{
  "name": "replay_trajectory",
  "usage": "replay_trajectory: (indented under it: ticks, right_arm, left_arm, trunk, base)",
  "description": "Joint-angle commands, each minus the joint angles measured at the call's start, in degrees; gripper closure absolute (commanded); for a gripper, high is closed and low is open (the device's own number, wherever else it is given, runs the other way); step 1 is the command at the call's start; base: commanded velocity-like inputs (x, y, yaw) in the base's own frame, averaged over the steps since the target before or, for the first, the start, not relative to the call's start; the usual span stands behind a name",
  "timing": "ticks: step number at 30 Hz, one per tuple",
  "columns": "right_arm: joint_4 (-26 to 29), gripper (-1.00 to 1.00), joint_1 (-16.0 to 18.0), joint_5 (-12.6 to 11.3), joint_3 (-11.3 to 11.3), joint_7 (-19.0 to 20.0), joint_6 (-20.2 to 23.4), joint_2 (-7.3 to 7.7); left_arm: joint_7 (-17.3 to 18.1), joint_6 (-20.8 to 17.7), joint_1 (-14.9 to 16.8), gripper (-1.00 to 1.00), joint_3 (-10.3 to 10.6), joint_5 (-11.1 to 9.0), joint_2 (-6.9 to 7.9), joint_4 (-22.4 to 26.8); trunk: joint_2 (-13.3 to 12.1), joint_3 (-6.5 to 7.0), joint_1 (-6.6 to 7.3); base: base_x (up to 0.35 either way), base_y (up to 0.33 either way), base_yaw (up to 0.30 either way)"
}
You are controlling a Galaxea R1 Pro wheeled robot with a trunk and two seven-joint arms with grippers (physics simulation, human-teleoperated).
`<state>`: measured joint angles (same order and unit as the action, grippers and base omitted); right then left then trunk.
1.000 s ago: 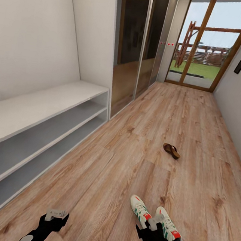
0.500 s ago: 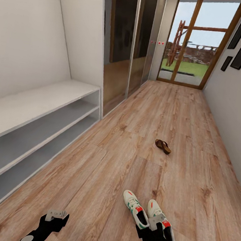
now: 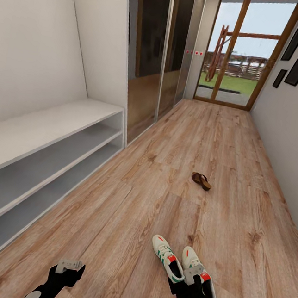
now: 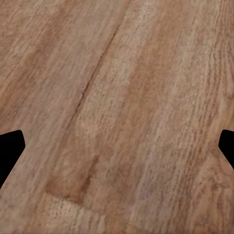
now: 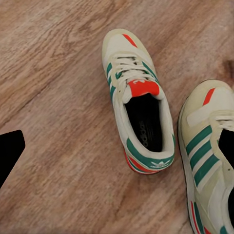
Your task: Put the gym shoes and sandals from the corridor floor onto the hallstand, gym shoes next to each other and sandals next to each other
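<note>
The two sneakers (image 3: 181,262) lie side by side on the floor (image 3: 162,192) directly under the right pincer (image 5: 119,146), which is spread wide; their long axes run up the corridor. The left pincer (image 4: 117,146), also wide, hovers over bare planks. One sandal (image 3: 201,180) lies farther ahead; the rack (image 3: 41,154) is empty. Nothing has shifted in the last half-second.

Right pincer (image 3: 193,274) partly hides one gym shoe (image 3: 190,257).

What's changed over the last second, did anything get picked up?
Nothing picked up. The camera swung right early on, shifting the whole view, then held. Both sneakers and the sandal lie on the floor as before; the right hand still hovers over the sneakers, open.
</note>
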<state>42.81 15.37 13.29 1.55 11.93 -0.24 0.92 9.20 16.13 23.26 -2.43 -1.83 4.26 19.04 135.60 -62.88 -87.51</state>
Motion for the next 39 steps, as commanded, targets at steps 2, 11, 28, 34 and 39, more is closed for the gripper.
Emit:
replay_trajectory:
  ticks: [2,11,28,34,39]
  right_arm:
    - [0.04,-1.00,0.01,0.50,0.04,0.06,-0.02,0.04]
    - [0.00,-1.00,0.01,0.50,0.03,0.03,-0.02,0.00]
    - [0.03,-1.00,0.01,0.50,0.03,0.02,-0.03,-0.02]
    - [0.05,-1.00,0.01,0.50,0.03,0.02,-0.03,-0.02]
    - [0.05,-1.00,0.01,0.50,0.03,0.02,-0.03,0.01]
  left_arm:
    - [0.46,0.08,0.03,-1.00,-0.27,-0.21,-0.01,-0.05]
    - [0.46,0.06,0.03,-1.00,-0.29,-0.26,-0.03,-0.05]
    - [0.46,0.11,-0.05,-1.00,-0.29,-0.28,-0.05,-0.05]
    - [0.46,0.11,-0.06,-1.00,-0.29,-0.25,-0.05,-0.05]
    - [0.46,0.12,-0.06,-1.00,-0.29,-0.21,-0.03,-0.05]
  trunk:
    - [0.02,-0.07,0.01]
    - [1.62,-1.26,-0.87]
    - [7.66,-5.89,-4.21]
    - [7.72,-7.31,-4.32]
    - [7.72,-7.47,-4.32]
  base:
    - [0.000,0.000,0.000]
    - [0.000,0.000,0.000]
    - [0.000,0.000,0.000]
    - [0.000,0.000,0.000]
    - [0.000,0.000,0.000]
